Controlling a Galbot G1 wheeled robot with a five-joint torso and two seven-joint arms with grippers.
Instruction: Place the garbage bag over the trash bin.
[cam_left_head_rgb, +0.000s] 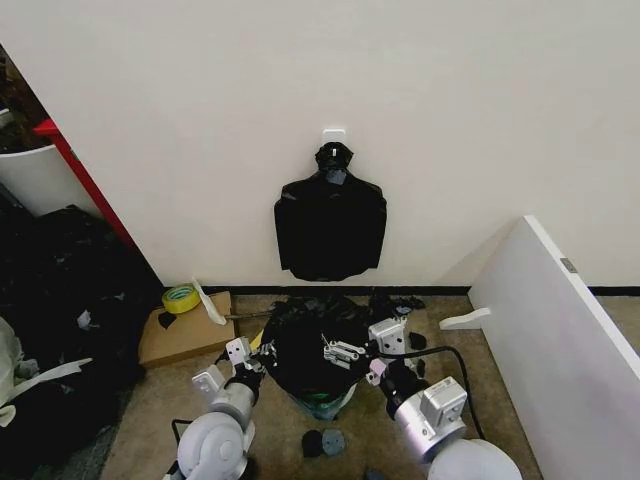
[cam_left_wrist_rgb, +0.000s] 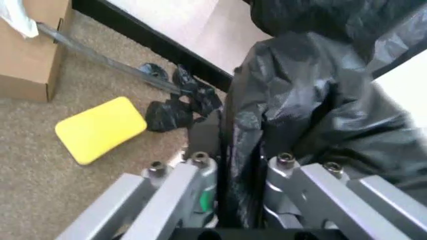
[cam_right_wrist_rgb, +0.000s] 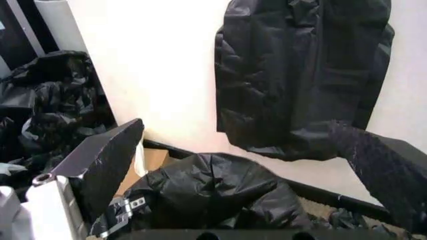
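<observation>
Head view: left gripper (cam_left_head_rgb: 250, 352) is at the left side of the trash bin (cam_left_head_rgb: 322, 404), fingers pinched on the garbage bag (cam_left_head_rgb: 305, 350). Left wrist view confirms it: a fold of black film runs down between the two silver fingers (cam_left_wrist_rgb: 193, 175), which are nearly together with the bag clamped in the narrow gap.

Right gripper (cam_left_head_rgb: 375, 350) is at the bin's right side, jaws spread wide. Right wrist view shows both dark fingers (cam_right_wrist_rgb: 110, 150) well apart with the bag (cam_right_wrist_rgb: 207, 195) bunched between and below them; cannot tell if either pad touches the film.

Bag is draped over the top of the bin and covers most of it; just a pale green-white strip of bin shows at the base, on the carpet close to the wall.

Both arms come in low from the bottom of the head view, forearms angled inward, grippers on opposite sides of the bin.

Nearby: bundle of black bags (cam_left_head_rgb: 330, 225) hanging on the wall above, cardboard box (cam_left_head_rgb: 185, 325) and yellow pad (cam_left_wrist_rgb: 100, 129) on the floor to the left.
</observation>
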